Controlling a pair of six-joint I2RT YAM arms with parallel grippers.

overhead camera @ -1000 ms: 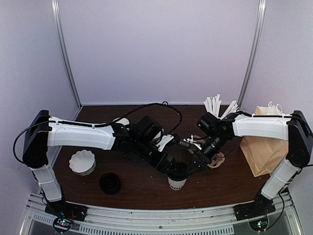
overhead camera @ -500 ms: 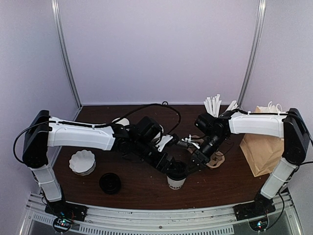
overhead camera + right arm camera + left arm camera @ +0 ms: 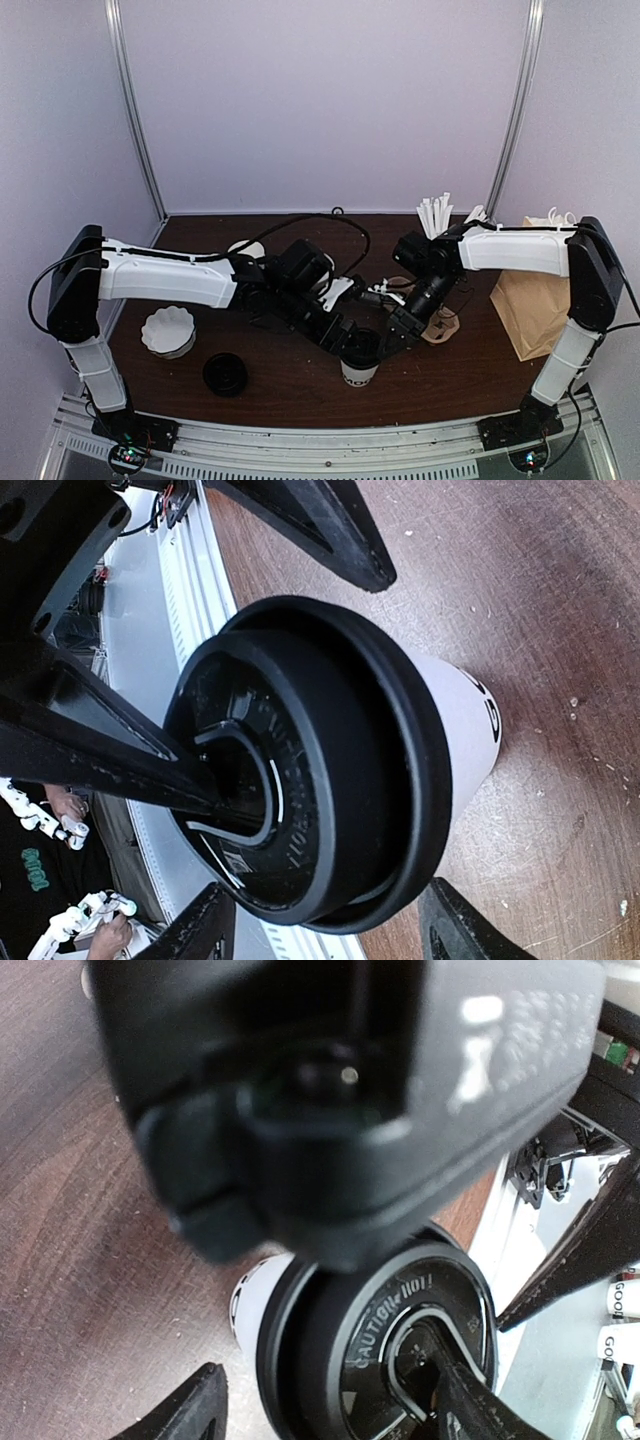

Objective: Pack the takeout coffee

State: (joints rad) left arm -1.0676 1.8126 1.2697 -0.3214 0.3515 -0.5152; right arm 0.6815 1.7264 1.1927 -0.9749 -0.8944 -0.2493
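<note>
The takeout coffee (image 3: 361, 362), a white cup with black lettering and a black lid, stands upright near the table's front middle. My left gripper (image 3: 345, 338) is at its left, open: in the left wrist view one finger (image 3: 478, 1412) lies across the lid (image 3: 400, 1345) and the other finger (image 3: 185, 1415) hangs clear of the cup's side. My right gripper (image 3: 395, 330) comes in from the right, open. Its two fingers (image 3: 200, 928) straddle the lid (image 3: 330, 770) with small gaps. In the wrist views the left gripper (image 3: 335, 1415) and right gripper (image 3: 330, 930) both sit over the lid.
A brown paper bag (image 3: 535, 305) stands at the right edge. A loose black lid (image 3: 225, 373) and a white fluted cup (image 3: 168, 332) lie front left. White sticks (image 3: 437, 215) stand at the back right. The metal front rail (image 3: 320, 445) is close in front of the cup.
My right arm has shifted slightly left toward the cup and its jaws have narrowed around the lid. The left gripper has hardly moved.
</note>
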